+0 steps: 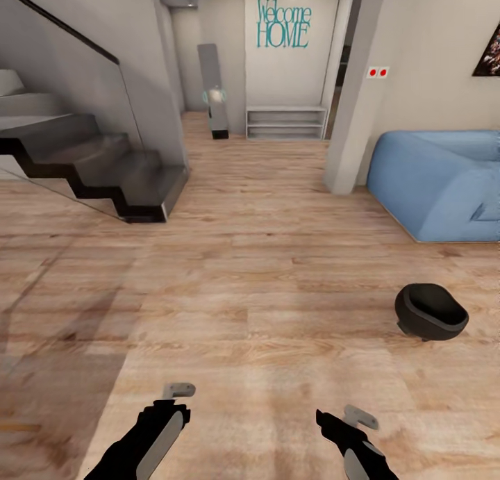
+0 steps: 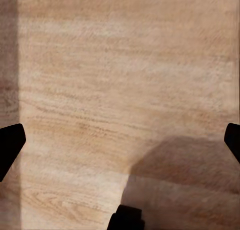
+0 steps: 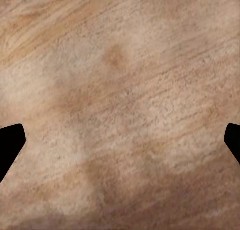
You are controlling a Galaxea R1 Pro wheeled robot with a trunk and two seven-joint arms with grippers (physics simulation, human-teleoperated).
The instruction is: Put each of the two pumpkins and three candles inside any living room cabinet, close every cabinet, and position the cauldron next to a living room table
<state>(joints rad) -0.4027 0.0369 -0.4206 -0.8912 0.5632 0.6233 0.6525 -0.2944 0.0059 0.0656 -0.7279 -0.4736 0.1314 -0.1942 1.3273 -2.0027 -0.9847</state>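
While both arms hang low over the wooden floor point(image 1: 250, 271), the cauldron point(image 1: 430, 312) stands on the boards ahead and to the robot's right, near the blue sofa point(image 1: 444, 181) and well apart from either arm. It sits upright or perhaps slightly tilted, wide mouth open upward; the head view is too coarse to settle that. The right end effector point(image 1: 351, 419) is clearly the nearer one, with the pot lying forward and outward of it, whereas the left end effector point(image 1: 177, 391) would have to cross the body to reach. Each wrist view shows its finger tips point(image 3: 11, 145) spread wide at opposite edges with bare floor between, so both are released and empty. Reaching the pot probably calls for the base to roll forward-right first. Pumpkins, candles, cabinet and table lie outside these views.
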